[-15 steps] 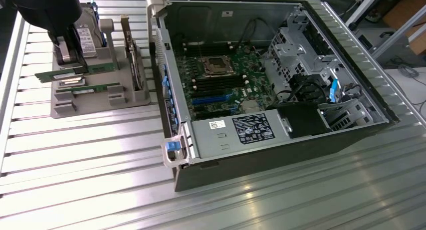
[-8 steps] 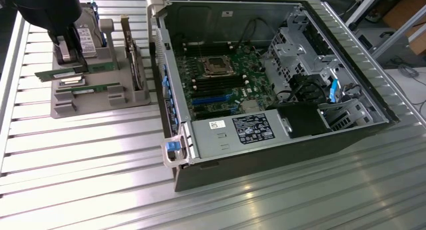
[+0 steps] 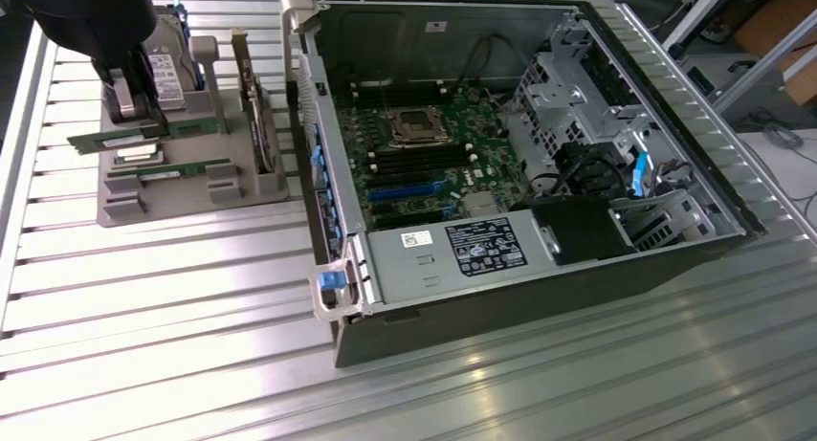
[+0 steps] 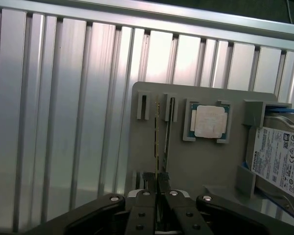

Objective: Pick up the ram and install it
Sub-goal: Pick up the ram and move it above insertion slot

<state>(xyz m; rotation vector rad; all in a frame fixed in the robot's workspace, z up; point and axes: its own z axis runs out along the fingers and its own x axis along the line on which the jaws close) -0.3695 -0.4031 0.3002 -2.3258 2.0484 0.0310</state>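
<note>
at the grey tray's (image 4: 196,161) slotted edge, the gripper (image 4: 158,182) is clamped nearly shut on the ram (image 4: 158,142), which stands on edge.

Ram (image 3: 105,139) noted green; pincer (image 4: 158,181) black. Tray (image 3: 172,200) is coloured plain grey. Desk (image 3: 153,297) is ribbed silver with dark grooves. Processor (image 4: 210,121) is seen silver on green; hard drive (image 4: 279,152) labelled white; latch (image 3: 331,280) blue.
</note>
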